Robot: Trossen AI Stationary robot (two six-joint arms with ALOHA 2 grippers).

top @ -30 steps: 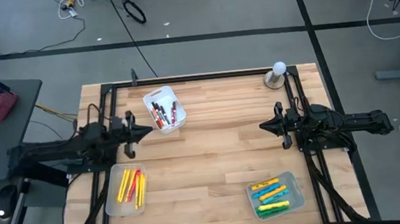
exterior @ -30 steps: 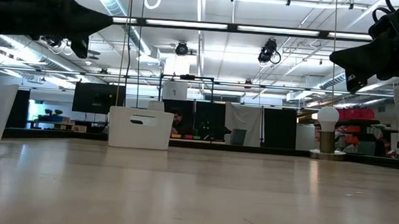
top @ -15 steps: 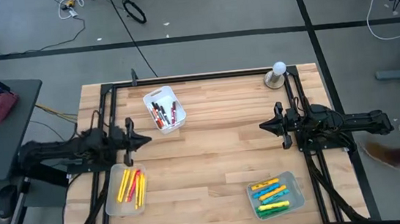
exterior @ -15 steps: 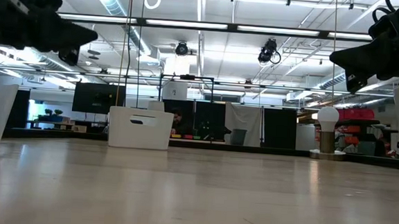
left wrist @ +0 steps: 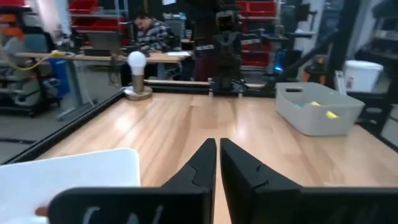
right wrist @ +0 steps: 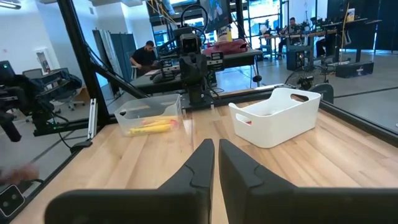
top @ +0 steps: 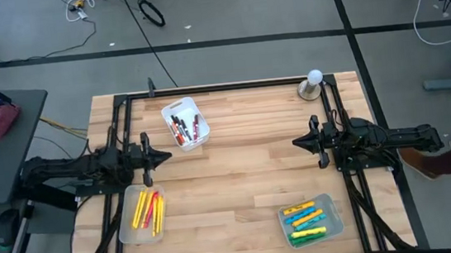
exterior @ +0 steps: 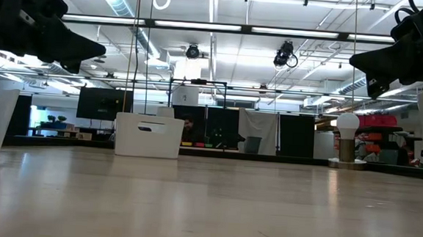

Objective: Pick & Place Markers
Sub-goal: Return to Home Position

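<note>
at the left middle of the overhead frame the left gripper (top: 162, 158) hangs above the wooden table (top: 247, 174), pointing toward the centre. its wrist view shows the two fingers (left wrist: 199, 168) pressed almost together with nothing between them. the right gripper (top: 298, 144) faces it from the right middle, likewise closed and empty. the markers (top: 184, 129) are all in bins as far as i can see: slim white and dark ones with red caps in the white bin (top: 168, 115) at upper centre-left, yellow and pink ones (top: 148, 210) in the clear tray (top: 124, 228) at lower left, just below the left gripper, and blue, yellow and green ones (top: 308, 221) in the grey tray (top: 334, 207) at lower right. none lies loose on the bare wood in the overhead view, so the sorting looks finished and both arms seem parked. a lamp (top: 312, 85) with a round bulb stands at the table's upper right corner. by their look the markers are light, stiff plastic sticks with smooth round barrels, apt to roll or to slip from a pinch near the tip. the sound hold would be across the middle of the barrel, jaws square to its length, taking the topmost of a heap so its neighbours are not dragged along.
</note>
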